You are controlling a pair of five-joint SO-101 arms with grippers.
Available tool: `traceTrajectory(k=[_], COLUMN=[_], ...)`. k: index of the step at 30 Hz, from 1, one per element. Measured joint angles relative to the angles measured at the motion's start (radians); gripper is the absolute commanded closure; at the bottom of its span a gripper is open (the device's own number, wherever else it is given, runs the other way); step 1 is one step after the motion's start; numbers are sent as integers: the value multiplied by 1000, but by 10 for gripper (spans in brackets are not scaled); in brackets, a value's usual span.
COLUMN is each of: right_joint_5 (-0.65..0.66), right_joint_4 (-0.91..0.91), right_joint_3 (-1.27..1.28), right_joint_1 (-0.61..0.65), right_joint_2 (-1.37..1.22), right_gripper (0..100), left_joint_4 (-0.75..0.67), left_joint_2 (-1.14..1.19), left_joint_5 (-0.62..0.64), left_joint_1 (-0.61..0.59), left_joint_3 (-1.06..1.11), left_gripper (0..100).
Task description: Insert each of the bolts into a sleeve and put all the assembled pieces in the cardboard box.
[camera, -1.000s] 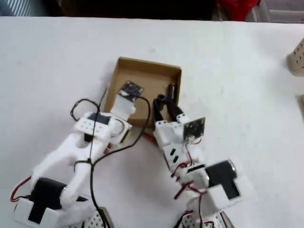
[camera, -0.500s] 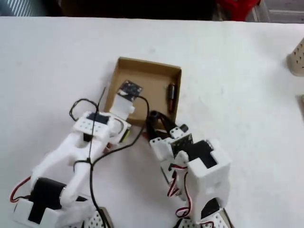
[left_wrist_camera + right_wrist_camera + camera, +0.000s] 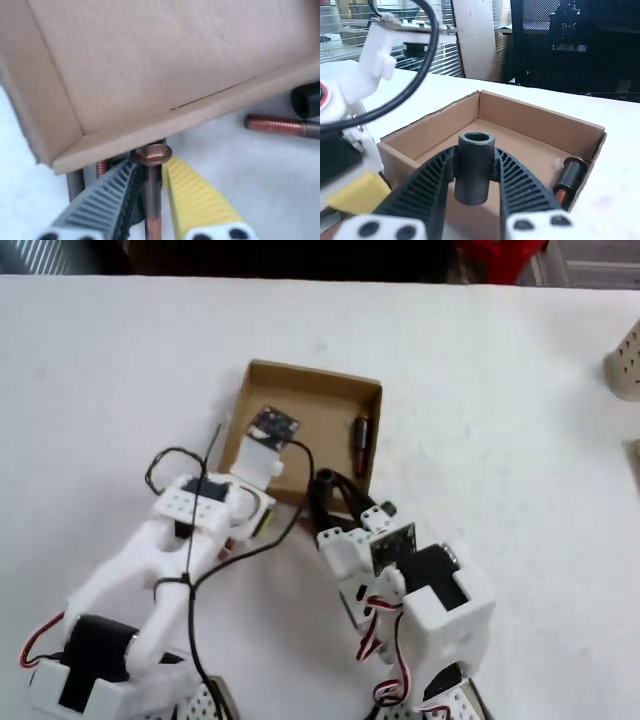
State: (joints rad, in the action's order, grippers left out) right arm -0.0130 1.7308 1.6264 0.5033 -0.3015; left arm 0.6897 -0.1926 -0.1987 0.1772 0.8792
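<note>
Cardboard box [image 3: 312,376] is sitting mid-table. An assembled piece [image 3: 360,440], bolt in sleeve, is lying inside along its right wall. The right gripper [image 3: 475,159] is clamping a dark sleeve [image 3: 475,175] upright at the box's near wall, toward its right end. The left gripper [image 3: 150,167] is pinching a copper bolt [image 3: 151,200] by the shank, its head just at that near wall. A second bolt [image 3: 280,125] is lying on the white table [image 3: 500,390] outside the box.

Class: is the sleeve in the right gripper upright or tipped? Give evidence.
Upright: the sleeve stands on end in the right gripper, its open bore facing up.
</note>
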Motion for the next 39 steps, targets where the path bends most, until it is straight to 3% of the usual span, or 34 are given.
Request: traceTrajectory(k=[9,15,18,25,32,39], right_joint_5=[-8,-8,-8,-8,-8,-8], right_joint_4=[0,0,0,-3,-12,-21], right_joint_3=[0,0,0,0,0,0], right_joint_1=[0,11,12,17,38,38], right_joint_2=[0,0,0,0,0,0], right_gripper=[982,982,982,982,982,982], left_joint_4=[-63,-255,-325,-488,-629,-563], left_joint_2=[-272,-488,-580,-806,-1046,-1281], left_joint_5=[3,5,81,402,428,430], left_joint_1=[-9,-9,-9,6,5,81], left_joint_3=[95,270,339,483,667,707], left_gripper=[978,977,977,977,977,977])
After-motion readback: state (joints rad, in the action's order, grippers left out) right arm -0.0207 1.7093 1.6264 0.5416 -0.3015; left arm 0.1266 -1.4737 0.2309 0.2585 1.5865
